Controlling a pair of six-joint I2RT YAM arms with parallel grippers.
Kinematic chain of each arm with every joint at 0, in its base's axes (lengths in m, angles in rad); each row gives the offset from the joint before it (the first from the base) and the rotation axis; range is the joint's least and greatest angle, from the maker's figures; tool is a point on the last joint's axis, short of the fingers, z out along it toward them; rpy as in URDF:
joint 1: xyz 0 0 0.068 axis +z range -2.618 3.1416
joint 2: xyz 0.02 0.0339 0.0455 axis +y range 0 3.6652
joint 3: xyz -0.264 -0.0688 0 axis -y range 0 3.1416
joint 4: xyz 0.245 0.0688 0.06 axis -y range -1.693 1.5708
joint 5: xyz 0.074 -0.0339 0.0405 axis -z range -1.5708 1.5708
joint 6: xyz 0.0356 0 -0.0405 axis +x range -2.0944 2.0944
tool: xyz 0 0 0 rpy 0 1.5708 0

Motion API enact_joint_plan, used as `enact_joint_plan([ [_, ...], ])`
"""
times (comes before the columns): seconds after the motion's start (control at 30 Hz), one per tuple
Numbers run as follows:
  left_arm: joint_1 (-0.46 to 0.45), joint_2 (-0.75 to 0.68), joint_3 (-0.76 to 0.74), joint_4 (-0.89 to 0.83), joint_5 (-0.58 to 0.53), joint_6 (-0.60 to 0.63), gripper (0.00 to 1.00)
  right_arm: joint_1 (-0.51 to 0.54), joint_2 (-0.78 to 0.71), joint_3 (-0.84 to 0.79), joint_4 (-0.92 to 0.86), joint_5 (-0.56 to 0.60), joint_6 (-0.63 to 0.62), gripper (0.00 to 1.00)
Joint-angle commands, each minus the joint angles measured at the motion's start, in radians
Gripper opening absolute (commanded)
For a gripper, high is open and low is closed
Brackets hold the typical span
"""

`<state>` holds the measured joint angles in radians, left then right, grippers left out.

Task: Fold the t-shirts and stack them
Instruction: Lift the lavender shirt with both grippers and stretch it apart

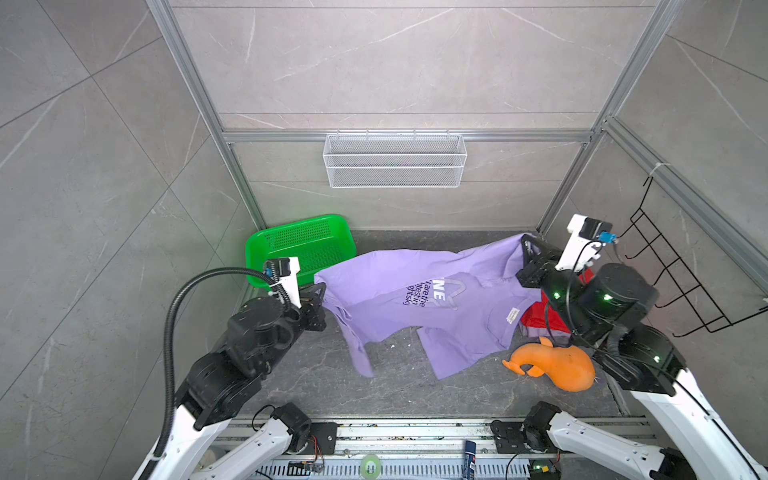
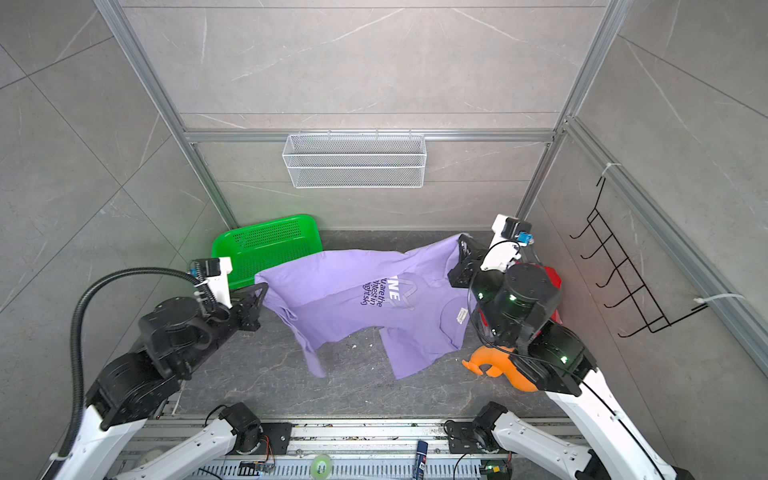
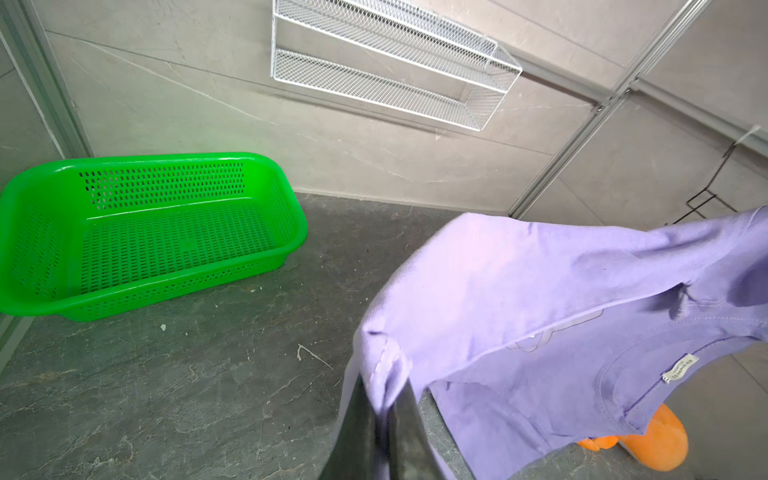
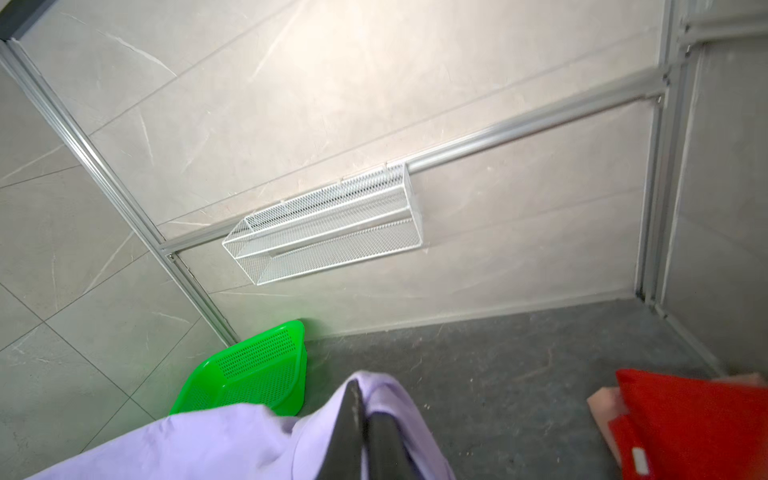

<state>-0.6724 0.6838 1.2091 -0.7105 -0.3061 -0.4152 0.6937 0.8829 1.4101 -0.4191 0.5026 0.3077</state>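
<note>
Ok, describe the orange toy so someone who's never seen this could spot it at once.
Start at the dark tabletop and go to its right side. The toy lies there, in front of the red tee and beside the lavender tee. It is the only orange, rounded plush thing.

The lavender t-shirt (image 1: 374,282) carries white lettering and dark purple text on its chest, with a small white neck label. The red t-shirt (image 4: 685,419) and the pink t-shirt (image 4: 602,409) are plain. The perforated basket (image 1: 299,239) is bright green, the plush toy (image 1: 569,368) orange, the mesh shelf (image 1: 395,176) white, and the bench (image 1: 395,386) dark grey with pale marbled veins.
</note>
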Motion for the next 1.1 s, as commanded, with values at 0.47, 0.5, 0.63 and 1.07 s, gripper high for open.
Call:
enact_joint_plan([
  [0.47,0.0,-0.041,0.049,-0.06,0.042,0.026,0.0,0.003,0.037,0.265,-0.097,-0.146,-0.131,0.0],
  [0.5,0.0,-0.047,0.044,-0.065,0.042,0.019,0.0,0.003,0.024,0.255,-0.096,-0.159,-0.123,0.0],
  [0.63,-0.001,-0.068,0.023,-0.085,0.06,-0.009,0.0,0.004,-0.018,0.232,-0.104,-0.185,-0.095,0.0],
  [1.07,0.0,0.022,-0.12,-0.014,-0.114,-0.027,0.0,0.002,0.183,0.192,0.001,0.029,-0.224,0.0],
])
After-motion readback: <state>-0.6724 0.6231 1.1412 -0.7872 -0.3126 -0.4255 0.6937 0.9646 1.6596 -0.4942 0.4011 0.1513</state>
